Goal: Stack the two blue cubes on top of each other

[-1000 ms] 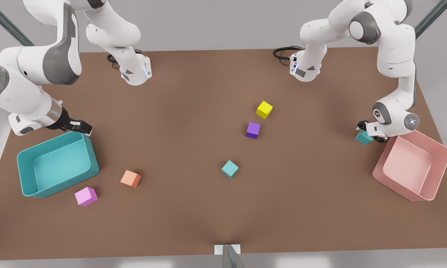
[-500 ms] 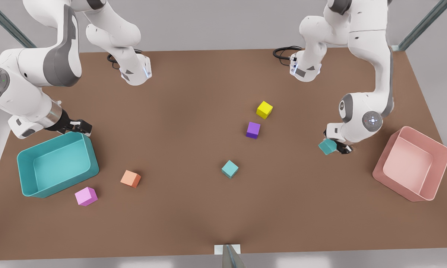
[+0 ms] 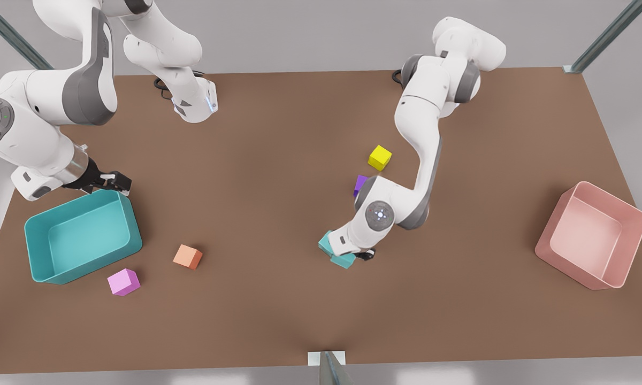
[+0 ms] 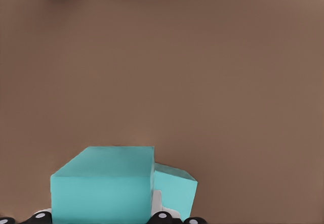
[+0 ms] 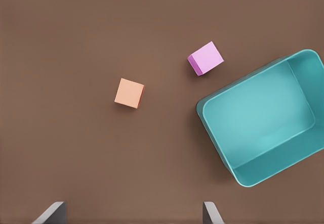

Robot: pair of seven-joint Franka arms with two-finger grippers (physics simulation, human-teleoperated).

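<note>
holding 1 blue cube (image 4: pixel 101 191) clamped in the left hand (image 3: pixel 359 255); lining it squarely over the other cube (image 4: pixel 174 188) before lowering. right hand (image 3: pixel 119 183) waiting, spread open, holding nothing.

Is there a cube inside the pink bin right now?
No, the pink bin on the front view's right shows a bare pale floor with no cube in it.

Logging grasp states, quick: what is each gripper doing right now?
Left gripper: shut on a blue cube, not yet above the other blue cube.
Right gripper: open, waiting by the teal bin.
</note>
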